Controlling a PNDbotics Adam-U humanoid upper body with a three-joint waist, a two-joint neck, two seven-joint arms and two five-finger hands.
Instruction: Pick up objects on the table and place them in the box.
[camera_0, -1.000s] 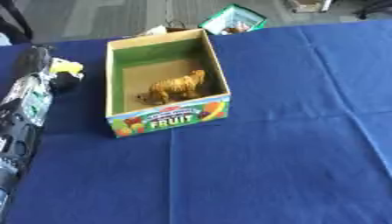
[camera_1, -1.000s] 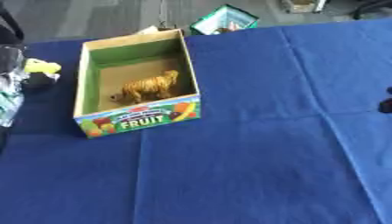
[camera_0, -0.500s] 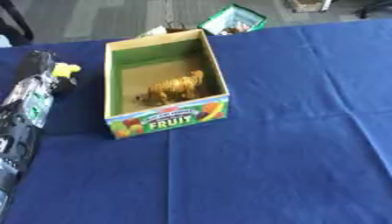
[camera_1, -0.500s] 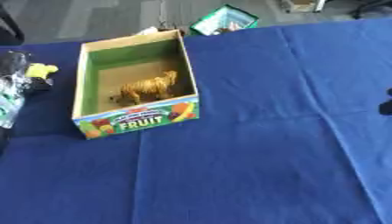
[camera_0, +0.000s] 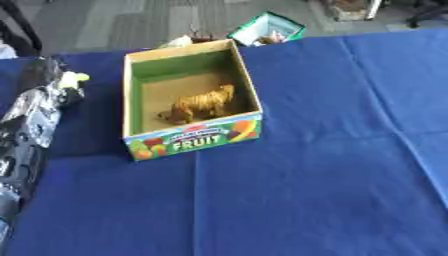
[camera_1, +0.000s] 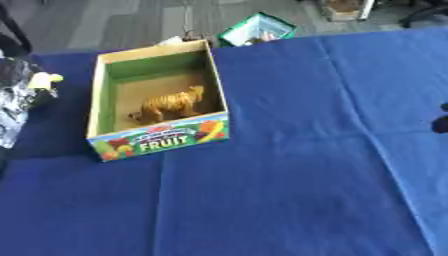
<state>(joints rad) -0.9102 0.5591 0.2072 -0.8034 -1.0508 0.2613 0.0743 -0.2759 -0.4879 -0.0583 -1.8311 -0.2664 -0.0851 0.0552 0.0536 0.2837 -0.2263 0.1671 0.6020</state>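
A cardboard box (camera_0: 194, 141) with a green inside and "FRUIT" on its front stands on the blue table, left of the middle. A striped orange toy tiger (camera_0: 199, 104) stands inside it on the box floor. My left arm runs up the left edge, and my left hand (camera_0: 48, 80) hovers beside the box's left wall with its fingers curled on a small yellow thing (camera_0: 77, 77). Of my right hand (camera_1: 441, 121) only dark tips show at the right edge of the right eye view, so its fingers cannot be made out.
Blue cloth (camera_0: 332, 175) covers the table, with creases across the middle and right. Past the table's far edge, a small green-and-white box (camera_0: 267, 30) sits on the floor.
The whole picture has slid slightly downward, so the camera moved. My left hand with the yellow thing stays beside the box.
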